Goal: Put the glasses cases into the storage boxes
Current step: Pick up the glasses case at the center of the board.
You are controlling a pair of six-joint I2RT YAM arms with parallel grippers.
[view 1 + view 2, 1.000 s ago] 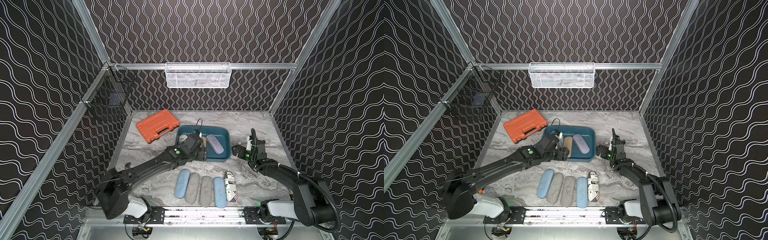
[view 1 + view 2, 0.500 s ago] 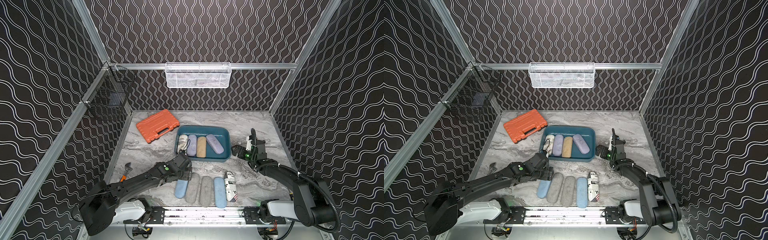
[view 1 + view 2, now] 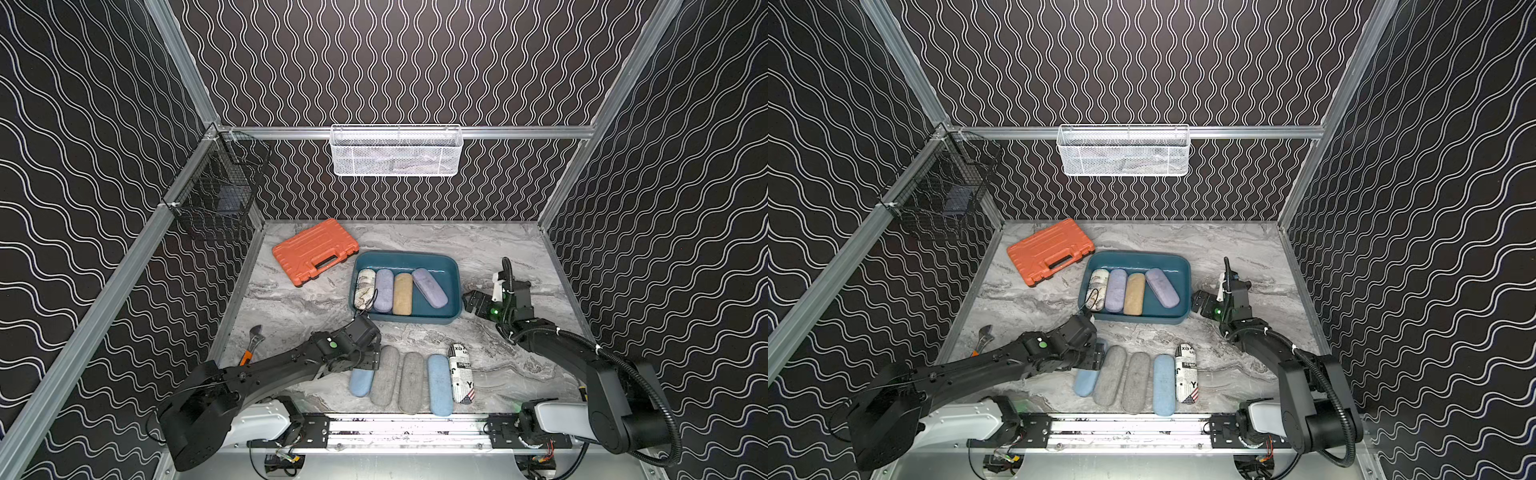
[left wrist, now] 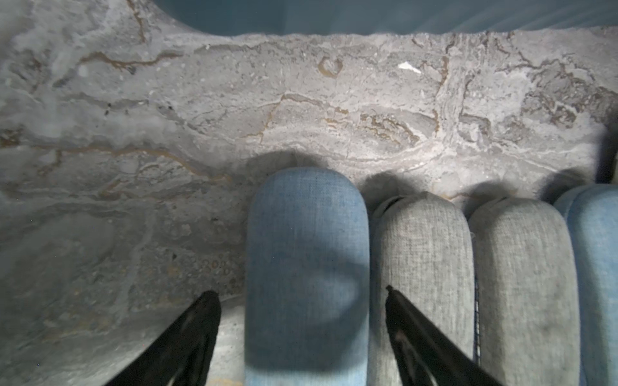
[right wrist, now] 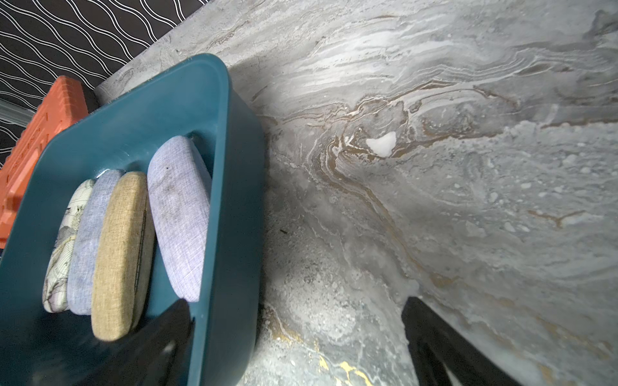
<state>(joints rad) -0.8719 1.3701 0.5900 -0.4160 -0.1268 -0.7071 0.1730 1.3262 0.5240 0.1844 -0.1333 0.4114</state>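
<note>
Here, four glasses cases point(image 3: 402, 293) in the teal tray point(image 3: 405, 254); left claw point(image 4: 299, 291) and right claw point(image 5: 299, 301) open, empty.

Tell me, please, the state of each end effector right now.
Left end effector: open, jaws either side of the light blue case, not gripping.
Right end effector: open, empty, beside the teal tray.

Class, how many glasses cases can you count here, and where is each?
9. In the teal tray: map-printed, lavender, tan, angled lavender. Rowed on the table: light blue, grey, second grey, second light blue, newsprint. Basket contents unclear.
</note>
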